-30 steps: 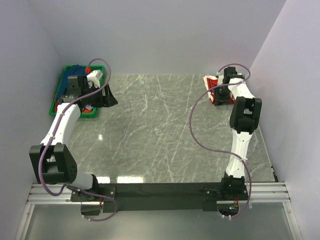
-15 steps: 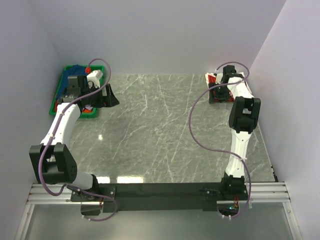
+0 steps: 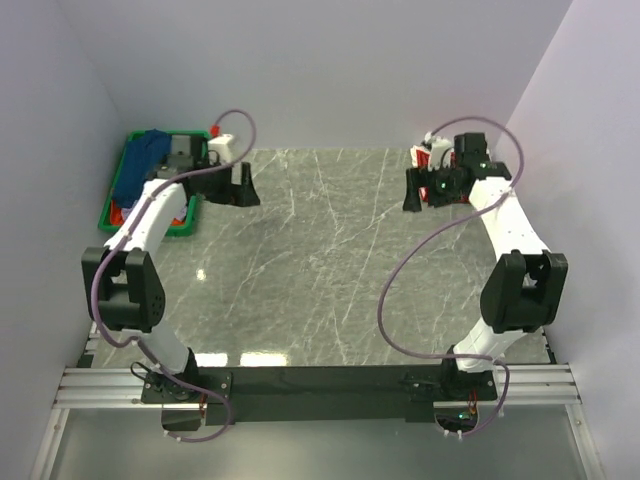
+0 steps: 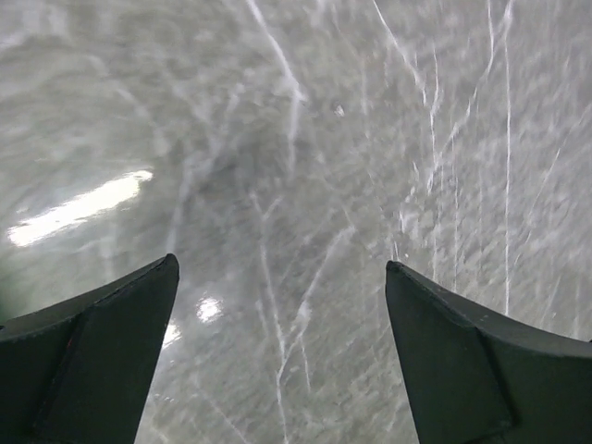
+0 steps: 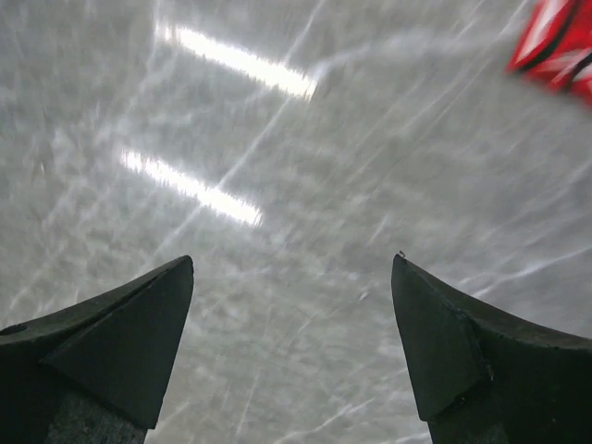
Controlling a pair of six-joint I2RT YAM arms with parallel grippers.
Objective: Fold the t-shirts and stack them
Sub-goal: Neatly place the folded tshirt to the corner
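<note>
I'm seeing the left claw (image 4: 279, 264) hanging released over bare tabletop (image 3: 320, 260), the dark blue t-shirt (image 3: 142, 160) lying off to its left in the green crate (image 3: 106, 215). The right claw (image 5: 291, 261) is gaping too, gripping nothing, with the red t-shirt (image 5: 555, 46) sitting just beyond it near the tabletop's far right corner.

Far-left on worktop (image 3: 330, 260): crate (image 3: 109, 213), with t-shirt (image 3: 140, 160) inside. Far-right on worktop: second t-shirt (image 3: 427, 160), lying directly on worktop.
</note>
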